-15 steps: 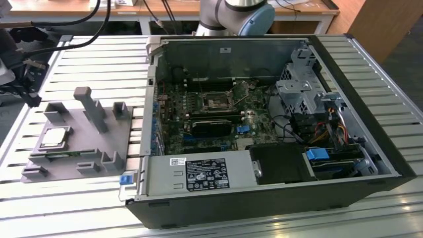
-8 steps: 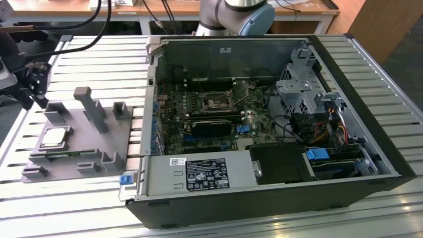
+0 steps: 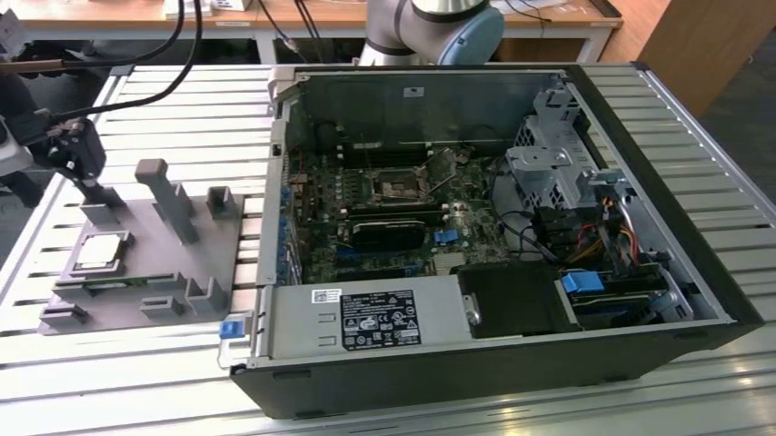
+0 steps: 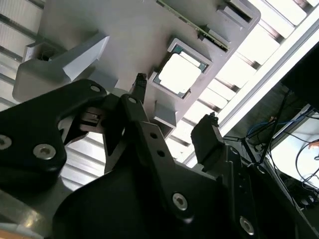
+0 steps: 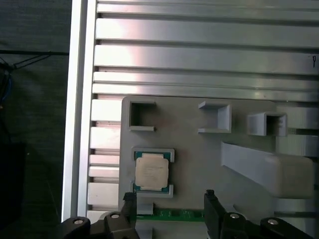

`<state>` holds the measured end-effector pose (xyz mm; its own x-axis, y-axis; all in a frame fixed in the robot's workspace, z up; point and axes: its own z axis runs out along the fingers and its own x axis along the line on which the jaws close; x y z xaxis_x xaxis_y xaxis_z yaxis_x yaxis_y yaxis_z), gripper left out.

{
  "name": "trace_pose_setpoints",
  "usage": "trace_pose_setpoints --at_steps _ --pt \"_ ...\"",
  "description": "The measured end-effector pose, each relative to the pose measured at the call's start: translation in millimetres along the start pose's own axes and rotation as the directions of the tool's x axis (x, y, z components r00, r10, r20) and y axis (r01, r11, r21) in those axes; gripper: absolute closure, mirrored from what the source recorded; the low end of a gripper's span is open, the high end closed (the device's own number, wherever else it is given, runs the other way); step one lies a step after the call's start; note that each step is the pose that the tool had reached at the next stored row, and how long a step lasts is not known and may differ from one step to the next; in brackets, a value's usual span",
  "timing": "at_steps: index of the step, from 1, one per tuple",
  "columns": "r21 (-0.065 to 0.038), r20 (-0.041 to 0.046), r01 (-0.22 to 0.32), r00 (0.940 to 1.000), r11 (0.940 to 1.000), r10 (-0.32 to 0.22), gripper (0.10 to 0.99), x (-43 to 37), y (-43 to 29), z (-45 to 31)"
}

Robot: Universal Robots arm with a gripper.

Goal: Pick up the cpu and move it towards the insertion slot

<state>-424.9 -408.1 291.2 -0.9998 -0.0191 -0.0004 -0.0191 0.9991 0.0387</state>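
A robot gripper (image 3: pixel 80 168) hangs over a grey fixture plate (image 3: pixel 231 263) that lies on a slatted metal table (image 3: pixel 145 381).

The cpu (image 3: pixel 101 252) rests flat in a shallow square pocket on the fixture plate, silvery top up. A narrow green strip board (image 5: pixel 174 214) lies just beside it on the same plate.

In both wrist views the cpu (image 5: pixel 152 172) (image 4: pixel 179 73) sits between two low lips of the pocket, and its other two sides look bare.

It is likely to handle as a light, stiff, thin part with a smooth, slippery top. The underside is probably delicate. The safest hold seems to be a gentle pinch on the two bare edges of the green rim, keeping it level.

In the first wrist view the gripper (image 5: pixel 169 196) has its two black fingers (image 5: pixel 130 199) spread wide, wider than the chip. Nothing lies between them, and they appear to touch nothing.

The gripper (image 4: pixel 175 99) hovers above the fixture plate near the cpu, not yet around it.

The insertion slot (image 3: pixel 398 186) is well apart from the fixture plate. It sits on the motherboard inside an open computer case (image 3: pixel 679 272), which stands beside the plate, to the exterior view's right.
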Motion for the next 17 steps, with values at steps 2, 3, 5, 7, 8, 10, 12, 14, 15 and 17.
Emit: trace_pose_setpoints --at_steps 2,3,5,7,8,10,12,14,15,17 --pt "0.0 0.0 -0.002 1.0 1.0 0.002 0.443 0.0 -0.2 3.6" --pt "0.0 0.0 -0.004 1.0 1.0 0.004 0.38 0.0 -0.2 5.3" --pt "0.0 0.0003 -0.006 1.0 1.0 0.006 0.38 0.0 -0.3 8.6" --pt "0.0 0.0003 -0.006 1.0 1.0 0.006 0.38 0.0 -0.4 10.0" --pt "0.0 0.0001 -0.006 1.0 1.0 0.006 0.38 0.0 -0.4 10.3" --pt "0.0 0.0002 -0.006 1.0 1.0 0.006 0.38 0.0 -0.4 11.1" --pt "0.0 0.0003 -0.006 1.0 1.0 0.006 0.38 0.0 -0.5 12.1" --pt "0.0 0.0002 -0.007 1.0 1.0 0.007 0.38 0.0 -0.5 13.2" --pt "0.0 0.0001 -0.006 1.0 1.0 0.006 0.38 0.0 -0.6 13.6" --pt "0.0 0.0001 -0.006 1.0 1.0 0.006 0.38 0.0 -0.6 14.4"
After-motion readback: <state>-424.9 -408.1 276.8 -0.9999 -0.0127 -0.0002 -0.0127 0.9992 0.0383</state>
